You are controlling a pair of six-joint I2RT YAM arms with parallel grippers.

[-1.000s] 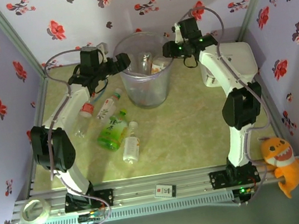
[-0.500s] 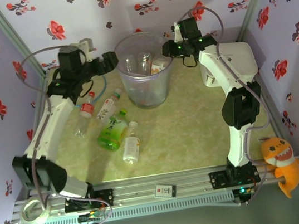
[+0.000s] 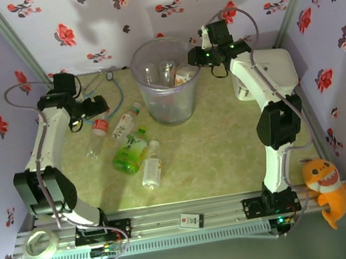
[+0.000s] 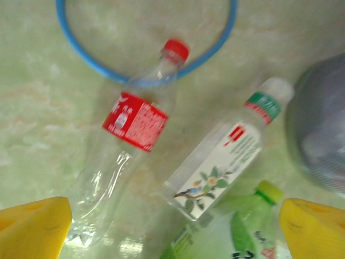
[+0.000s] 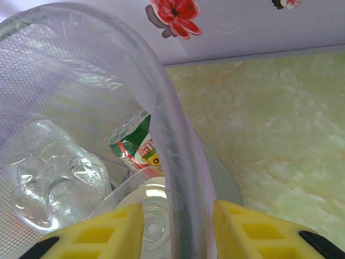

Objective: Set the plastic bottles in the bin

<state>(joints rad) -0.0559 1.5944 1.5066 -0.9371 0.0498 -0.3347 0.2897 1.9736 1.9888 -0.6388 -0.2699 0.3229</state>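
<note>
**Overhead view.** The bin (image 3: 165,85), a translucent grey-lavender wastebasket, stands at upper centre of the green marbled table (image 3: 228,147), with several plastic bottles lying inside it. Four more lie on the table to its lower left: the red-label bottle (image 3: 98,129), the white-label bottle (image 3: 124,122), the green-label bottle (image 3: 131,152) and, lowest in the frame, a fourth bottle (image 3: 151,166).

**Left wrist view.** The left gripper (image 4: 175,216) hovers above this group, its yellow fingers (image 4: 32,229) spread wide at the lower corners of the frame and holding nothing. The red-label bottle lies diagonally at centre left, cap toward the top. A stethoscope's blue tube (image 4: 97,67) crosses its shoulder; whether over or under cannot be told. The white-label bottle lies just to its right.

**Right wrist view.** The right gripper (image 5: 178,216) is partly open astride the bin's rim, one finger inside the wall and one outside, beside a crumpled clear bottle (image 5: 54,189).

**Handling (judged).** The bottles look empty, so they are probably light, thin-walled and springy. Their smooth round sides would be apt to roll or squirt out of a pinch. The labelled mid-body, taken square to the long axis, probably offers the surest hold, since the tapering shoulder and cap would slip. Lifting the red-label bottle may drag the tube along.
</note>
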